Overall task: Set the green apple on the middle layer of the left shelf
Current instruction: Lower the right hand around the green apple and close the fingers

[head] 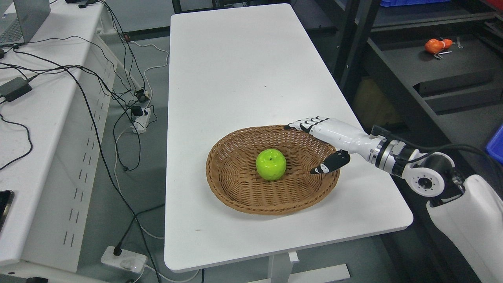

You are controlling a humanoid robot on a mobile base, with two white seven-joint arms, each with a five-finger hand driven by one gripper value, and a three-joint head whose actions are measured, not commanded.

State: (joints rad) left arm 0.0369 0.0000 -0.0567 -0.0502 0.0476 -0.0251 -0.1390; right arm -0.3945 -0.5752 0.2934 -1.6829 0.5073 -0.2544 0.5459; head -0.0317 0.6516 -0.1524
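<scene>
Left of right hand [319,138], just beyond thumb tip: green apple [270,164] seated upright in wicker basket [224,184], not touched. Fingers spread, nothing held. Left hand not seen; right judged nearer.

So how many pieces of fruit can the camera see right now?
2. A green apple lies in the wicker basket on the white table; an orange fruit-like thing lies on the dark shelf at upper right. None seems hidden.
</scene>
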